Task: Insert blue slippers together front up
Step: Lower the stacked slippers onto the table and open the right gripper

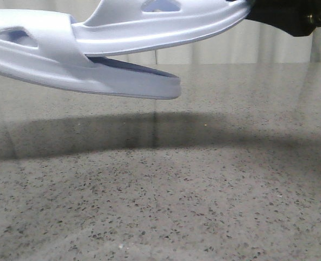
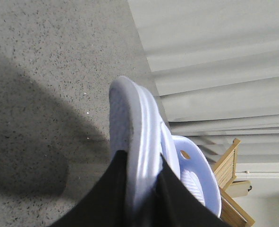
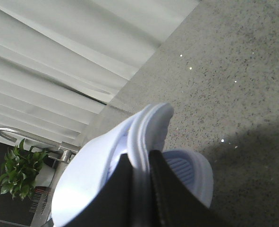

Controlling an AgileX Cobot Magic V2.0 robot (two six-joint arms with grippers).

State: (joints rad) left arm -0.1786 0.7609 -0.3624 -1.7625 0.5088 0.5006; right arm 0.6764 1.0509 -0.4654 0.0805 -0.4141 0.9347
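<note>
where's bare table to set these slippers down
In the front view, all the speckled table in sight below the slippers is bare, from their shadow to the near edge. The crowding is in the air: the left slipper and right slipper overlap, held off the surface.

The front view's edges crop both blue slippers (image 1: 95, 60).

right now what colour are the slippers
Very pale blue, almost white; the slippers show best in the front view.
</note>
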